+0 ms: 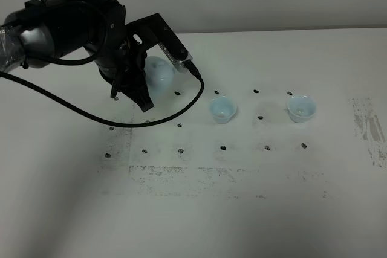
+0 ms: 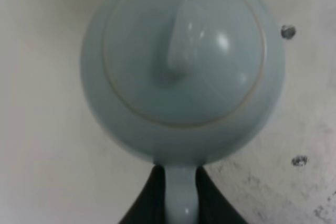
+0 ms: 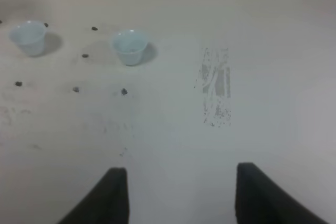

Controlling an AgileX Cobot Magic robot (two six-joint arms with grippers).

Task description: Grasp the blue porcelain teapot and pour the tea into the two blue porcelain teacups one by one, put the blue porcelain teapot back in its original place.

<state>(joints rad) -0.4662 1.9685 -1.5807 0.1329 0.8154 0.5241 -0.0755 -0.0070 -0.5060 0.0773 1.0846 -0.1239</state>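
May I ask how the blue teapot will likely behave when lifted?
The teapot looks glazed, so probably slippery and breakable. Gripped only at its handle, it may tilt, and the lid might slide.

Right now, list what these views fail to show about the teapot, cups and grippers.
- Blue porcelain teapot spout: the left arm covers it in exterior high; left wrist's top edge cuts it off.
- Tea inside: hidden under the lid.
- Teacups contents: too small and blurred in exterior high and right wrist.
- Right gripper: outside exterior high; bottom edge crops its fingers in right wrist.
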